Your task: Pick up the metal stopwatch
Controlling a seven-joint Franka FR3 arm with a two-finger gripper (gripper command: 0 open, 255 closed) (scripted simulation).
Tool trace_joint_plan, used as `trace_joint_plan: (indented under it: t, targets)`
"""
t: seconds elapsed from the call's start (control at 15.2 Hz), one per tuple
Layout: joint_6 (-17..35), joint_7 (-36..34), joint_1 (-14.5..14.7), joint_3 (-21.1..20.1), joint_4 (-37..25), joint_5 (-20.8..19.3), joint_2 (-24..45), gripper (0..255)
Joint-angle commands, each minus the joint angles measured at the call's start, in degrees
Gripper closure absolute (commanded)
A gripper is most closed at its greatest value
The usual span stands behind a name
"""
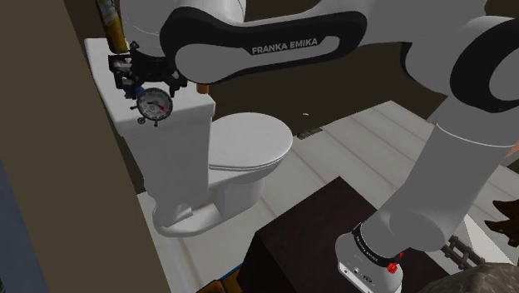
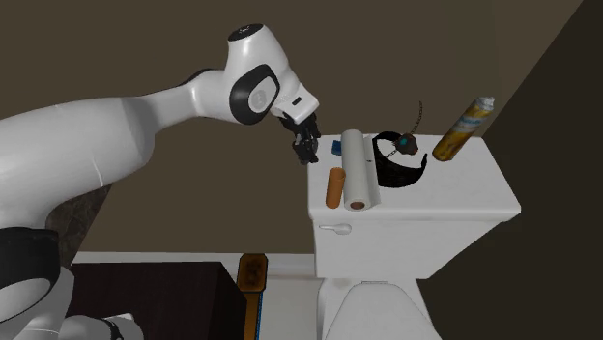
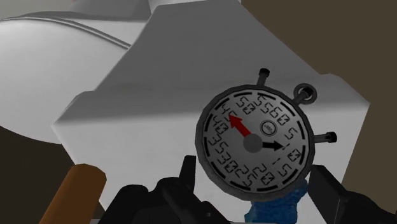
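Jaws clenched on stopwatch (image 3: 257, 143), lifted clear of toilet tank (image 1: 176, 162). Pickup looks done; just hold.

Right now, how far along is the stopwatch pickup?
Done: the pincer is at the stopwatch, with its fingers clasping the case from both sides. In hand: the lift. The shoulder view shows the dial upright by the edge of the toilet tank; whether it is clear of the lid I cannot tell. Left: raising it plainly clear.
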State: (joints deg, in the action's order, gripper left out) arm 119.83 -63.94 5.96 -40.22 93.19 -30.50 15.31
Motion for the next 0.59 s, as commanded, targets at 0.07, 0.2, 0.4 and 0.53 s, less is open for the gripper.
trace_joint_plan:
  t: [0.07, 0.2, 0.4, 0.53]
  targets:
    - [-2.05, 0.82, 0.26, -0.17, -2.25, 0.39, 0.11, 255]
    - [-3.44, 1.38, 0.4, -0.3, -3.68, 0.71, 0.06, 255]
    - [-5.59, 2.17, 0.68, -0.47, -5.98, 1.07, 0.1, 255]
    - [-7.07, 2.67, 0.93, -0.56, -7.63, 1.22, 0.21, 255]
